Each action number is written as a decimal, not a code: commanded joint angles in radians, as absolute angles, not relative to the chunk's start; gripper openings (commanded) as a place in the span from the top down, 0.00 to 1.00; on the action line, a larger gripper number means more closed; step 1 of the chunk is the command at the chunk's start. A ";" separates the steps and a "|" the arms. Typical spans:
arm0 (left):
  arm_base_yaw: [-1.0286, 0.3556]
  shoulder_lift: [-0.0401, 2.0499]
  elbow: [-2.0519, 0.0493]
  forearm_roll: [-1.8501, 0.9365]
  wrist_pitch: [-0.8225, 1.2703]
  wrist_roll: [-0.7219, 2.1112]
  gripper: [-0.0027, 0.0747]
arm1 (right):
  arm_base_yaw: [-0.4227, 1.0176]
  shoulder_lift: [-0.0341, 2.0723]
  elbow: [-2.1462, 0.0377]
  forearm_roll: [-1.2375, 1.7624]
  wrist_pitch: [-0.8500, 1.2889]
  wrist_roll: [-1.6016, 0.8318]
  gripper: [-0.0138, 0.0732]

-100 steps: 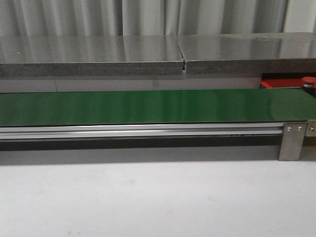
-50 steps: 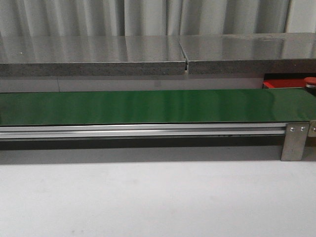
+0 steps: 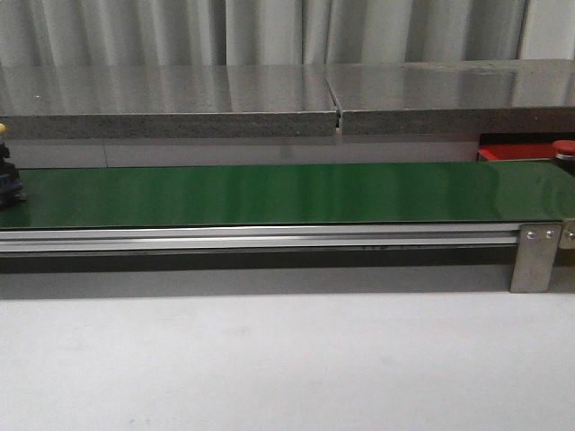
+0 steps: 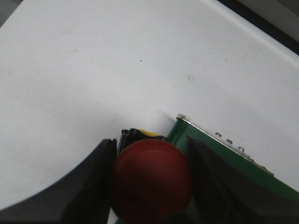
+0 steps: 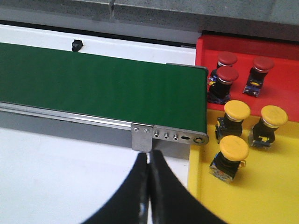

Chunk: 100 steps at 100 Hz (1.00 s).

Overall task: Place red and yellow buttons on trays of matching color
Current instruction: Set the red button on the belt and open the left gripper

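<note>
Your left gripper (image 4: 150, 186) holds a red domed button (image 4: 150, 179) between its jaws, above the long glossy green belt's (image 4: 224, 179) end. Your right gripper (image 5: 148, 186) is pressed closed, empty. Next, I judge, comes setting it down on the green belt.

Front view's edge crops a yellow-capped button (image 3: 7, 175) — barely visible.

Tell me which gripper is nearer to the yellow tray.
Right. The right gripper hangs shut beside the belt end, with the yellow tray close alongside. The left gripper holds a red button with no tray in its view.
</note>
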State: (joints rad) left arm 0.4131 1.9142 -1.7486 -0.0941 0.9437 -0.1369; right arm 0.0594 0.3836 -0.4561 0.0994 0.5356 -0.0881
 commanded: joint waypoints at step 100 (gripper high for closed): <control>0.286 1.705 -1.397 -0.141 0.678 -0.066 0.27 | 0.060 0.388 -0.482 0.094 0.466 -0.095 0.98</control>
State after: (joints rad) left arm 0.2910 1.7584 -1.3726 -0.1263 0.7388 -0.0725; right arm 0.0594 0.3836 -0.4561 0.0994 0.5356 -0.0881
